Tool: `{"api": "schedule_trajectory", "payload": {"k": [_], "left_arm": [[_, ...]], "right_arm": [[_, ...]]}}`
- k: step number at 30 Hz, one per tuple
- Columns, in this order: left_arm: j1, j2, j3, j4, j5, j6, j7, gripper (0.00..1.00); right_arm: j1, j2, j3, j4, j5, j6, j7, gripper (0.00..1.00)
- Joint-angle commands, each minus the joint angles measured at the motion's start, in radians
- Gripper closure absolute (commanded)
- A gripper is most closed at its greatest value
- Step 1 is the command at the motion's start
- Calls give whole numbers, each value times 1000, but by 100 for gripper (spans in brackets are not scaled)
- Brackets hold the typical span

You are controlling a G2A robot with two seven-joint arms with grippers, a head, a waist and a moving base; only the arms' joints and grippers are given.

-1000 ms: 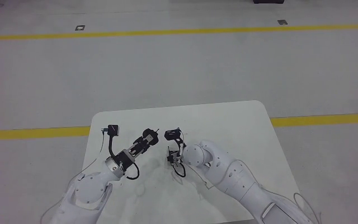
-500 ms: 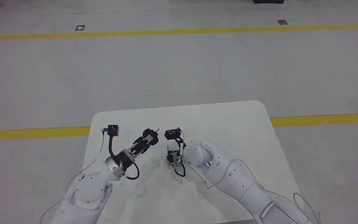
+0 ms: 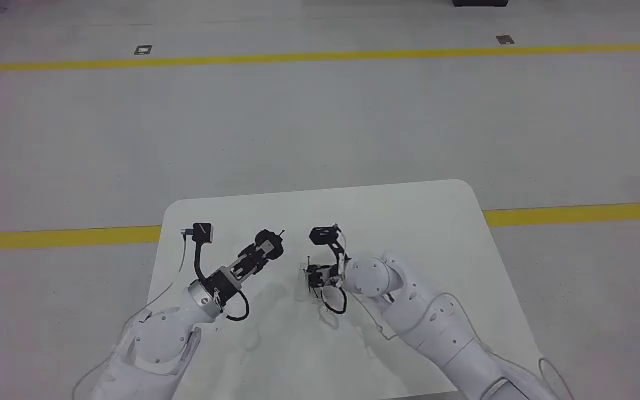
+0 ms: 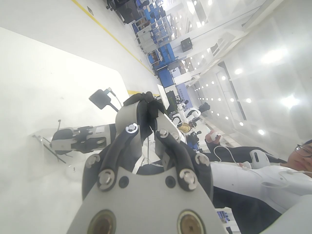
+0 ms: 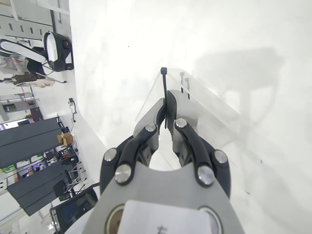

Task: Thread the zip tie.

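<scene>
While my right gripper (image 5: 167, 103) clamps the zip tie (image 5: 164, 82) mid-frame, threading looks unstarted; next I aim its head into the clear fixture (image 5: 209, 101).

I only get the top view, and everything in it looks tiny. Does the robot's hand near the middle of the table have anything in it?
Observer: Yes. The right hand is shut on a thin black zip tie, and the tie's small square head pokes out past the fingertips.
Visitor: Is there something in front of it that I'm missing?
Observer: Yes. A clear plastic piece sits on the table just beyond the fingertips. It has a few small dark marks near its edge, and the tie's head is right by that edge.
</scene>
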Motion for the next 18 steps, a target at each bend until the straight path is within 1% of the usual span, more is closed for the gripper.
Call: {"api": "schedule_trajectory", "payload": {"k": [1, 5, 10, 15, 17, 18], "left_arm": [[0, 0, 0, 0, 0, 0, 0, 100], [0, 0, 0, 0, 0, 0, 0, 100], [0, 0, 0, 0, 0, 0, 0, 100], [0, 0, 0, 0, 0, 0, 0, 100], [0, 0, 0, 0, 0, 0, 0, 100], [0, 0, 0, 0, 0, 0, 0, 100]], "right_arm": [[-14, 8, 25, -9, 12, -18, 1, 100], [-45, 22, 71, -30, 46, -60, 3, 100], [-84, 39, 141, -45, 128, -151, -10, 100], [-128, 57, 228, -46, 274, -281, -2, 100], [-136, 62, 252, -39, 325, -320, 10, 100], [-144, 64, 268, -32, 392, -356, 24, 100]]}}
